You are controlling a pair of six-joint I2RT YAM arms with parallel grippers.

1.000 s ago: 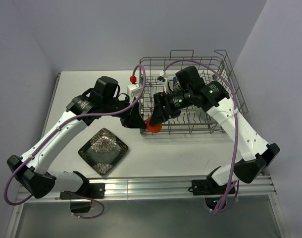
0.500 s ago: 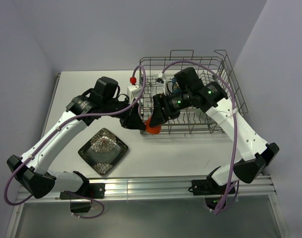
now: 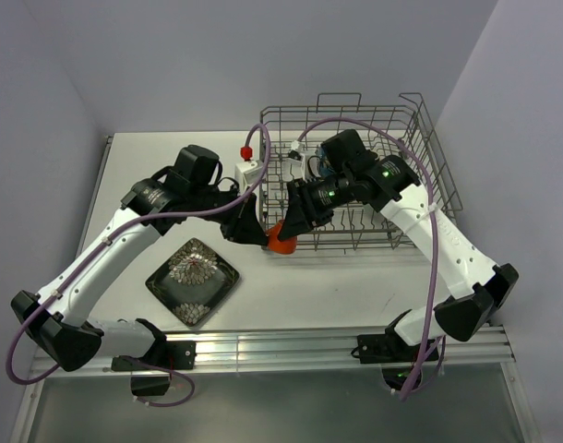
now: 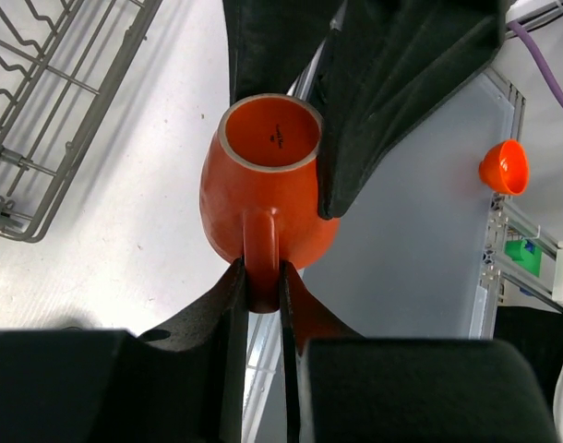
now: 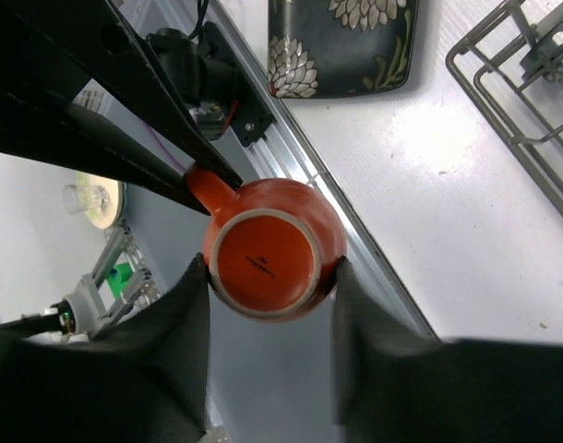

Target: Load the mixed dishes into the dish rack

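Observation:
The small orange cup (image 3: 281,242) hangs above the table at the front left corner of the dish rack (image 3: 355,111). My left gripper (image 3: 263,234) is shut on the cup's handle (image 4: 260,268), with the cup (image 4: 268,189) bottom-up away from it. My right gripper (image 5: 270,266) is shut on the cup's round body (image 5: 268,247), one finger on each side. The dark square plate (image 3: 192,281) with its leaf pattern lies on the table at the front left, also in the right wrist view (image 5: 341,41). Another small orange cup is in the left wrist view, past the table edge.
The grey wire rack (image 4: 41,111) stands at the back right, its corner showing in the right wrist view (image 5: 521,111). My left arm's white wrist camera with a red plug is by the rack's left side. The aluminium rail (image 3: 291,346) runs along the table's near edge.
The right arm has shifted slightly left and the cup has moved a little down-left with both grippers. The plate has not moved.

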